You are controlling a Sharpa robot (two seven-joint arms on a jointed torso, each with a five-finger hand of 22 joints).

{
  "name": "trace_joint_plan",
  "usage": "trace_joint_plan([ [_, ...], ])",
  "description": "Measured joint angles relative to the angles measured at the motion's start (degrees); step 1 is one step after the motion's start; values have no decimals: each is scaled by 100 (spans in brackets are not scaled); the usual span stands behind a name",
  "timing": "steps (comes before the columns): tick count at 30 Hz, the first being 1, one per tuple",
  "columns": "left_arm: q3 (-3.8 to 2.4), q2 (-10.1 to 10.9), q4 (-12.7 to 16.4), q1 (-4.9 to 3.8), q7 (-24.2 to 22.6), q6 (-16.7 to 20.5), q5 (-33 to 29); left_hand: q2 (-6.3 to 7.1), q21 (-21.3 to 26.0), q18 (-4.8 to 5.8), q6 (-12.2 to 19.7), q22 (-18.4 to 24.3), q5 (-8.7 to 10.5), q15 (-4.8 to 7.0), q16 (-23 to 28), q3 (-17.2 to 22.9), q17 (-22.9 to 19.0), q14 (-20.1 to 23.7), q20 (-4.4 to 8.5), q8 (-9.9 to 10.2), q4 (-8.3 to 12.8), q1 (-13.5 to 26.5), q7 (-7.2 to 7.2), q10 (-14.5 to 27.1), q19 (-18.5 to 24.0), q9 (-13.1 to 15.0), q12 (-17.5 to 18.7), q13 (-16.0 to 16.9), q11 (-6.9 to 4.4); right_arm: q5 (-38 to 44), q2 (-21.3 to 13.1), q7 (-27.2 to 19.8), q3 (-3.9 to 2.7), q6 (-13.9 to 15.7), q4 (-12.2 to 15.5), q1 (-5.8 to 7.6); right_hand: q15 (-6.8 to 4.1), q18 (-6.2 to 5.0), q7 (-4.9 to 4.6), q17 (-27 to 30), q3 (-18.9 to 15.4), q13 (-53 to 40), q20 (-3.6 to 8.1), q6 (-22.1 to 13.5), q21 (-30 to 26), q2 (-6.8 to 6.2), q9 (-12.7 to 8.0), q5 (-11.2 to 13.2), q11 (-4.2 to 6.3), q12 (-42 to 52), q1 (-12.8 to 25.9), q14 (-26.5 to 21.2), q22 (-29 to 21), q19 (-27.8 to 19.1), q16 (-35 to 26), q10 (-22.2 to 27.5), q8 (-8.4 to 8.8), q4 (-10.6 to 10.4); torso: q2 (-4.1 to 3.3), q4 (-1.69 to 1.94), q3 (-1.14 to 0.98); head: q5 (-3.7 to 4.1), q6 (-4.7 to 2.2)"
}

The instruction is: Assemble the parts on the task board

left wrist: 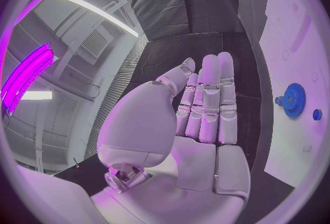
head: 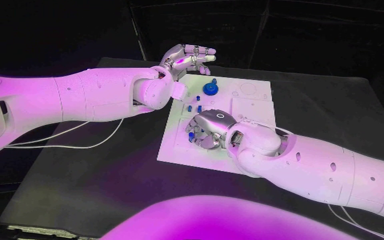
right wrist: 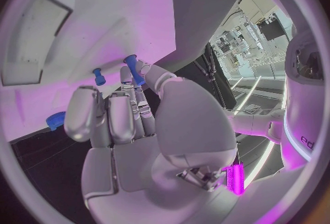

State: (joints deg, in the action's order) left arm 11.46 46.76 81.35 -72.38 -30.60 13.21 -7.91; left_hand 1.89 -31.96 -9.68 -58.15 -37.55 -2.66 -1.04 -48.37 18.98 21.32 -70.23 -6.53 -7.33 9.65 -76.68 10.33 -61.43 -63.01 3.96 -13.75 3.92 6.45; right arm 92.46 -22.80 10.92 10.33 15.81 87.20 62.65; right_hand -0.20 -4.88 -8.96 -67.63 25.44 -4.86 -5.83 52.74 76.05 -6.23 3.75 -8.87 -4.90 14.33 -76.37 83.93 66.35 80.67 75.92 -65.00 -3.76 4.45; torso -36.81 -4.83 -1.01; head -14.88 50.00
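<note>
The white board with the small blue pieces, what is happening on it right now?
The robot is assembling blue parts on the task board. Its right hand is over the board's near side, fingers closing around a small blue peg; another peg stands beside it. The left hand is raised over the board's far left corner, flat, holding nothing. A blue gear stands on the board untouched.

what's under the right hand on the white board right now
Under the right hand lies the white task board. Small blue parts peek out at its fingers; the right wrist view shows a blue peg at the fingertips. Whether it is gripped, and what the palm covers, cannot be seen.
</note>
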Motion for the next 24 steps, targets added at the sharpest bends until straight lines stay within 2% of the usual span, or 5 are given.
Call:
trace_joint_plan([
  [24,0,8,-6,0,4,-9,0,0,0,0,0,-2,0,0,0,0,1,0,0,0,0,0,0,0,0,0,0,0,0,89,-345,57,-2,194,346,-6,0,0,-16,7,-102,-22,0,-25,0,-76,10,0,-1,0,76,0,6,0,0,0,0,-68,3,-4,2,14,0],
])
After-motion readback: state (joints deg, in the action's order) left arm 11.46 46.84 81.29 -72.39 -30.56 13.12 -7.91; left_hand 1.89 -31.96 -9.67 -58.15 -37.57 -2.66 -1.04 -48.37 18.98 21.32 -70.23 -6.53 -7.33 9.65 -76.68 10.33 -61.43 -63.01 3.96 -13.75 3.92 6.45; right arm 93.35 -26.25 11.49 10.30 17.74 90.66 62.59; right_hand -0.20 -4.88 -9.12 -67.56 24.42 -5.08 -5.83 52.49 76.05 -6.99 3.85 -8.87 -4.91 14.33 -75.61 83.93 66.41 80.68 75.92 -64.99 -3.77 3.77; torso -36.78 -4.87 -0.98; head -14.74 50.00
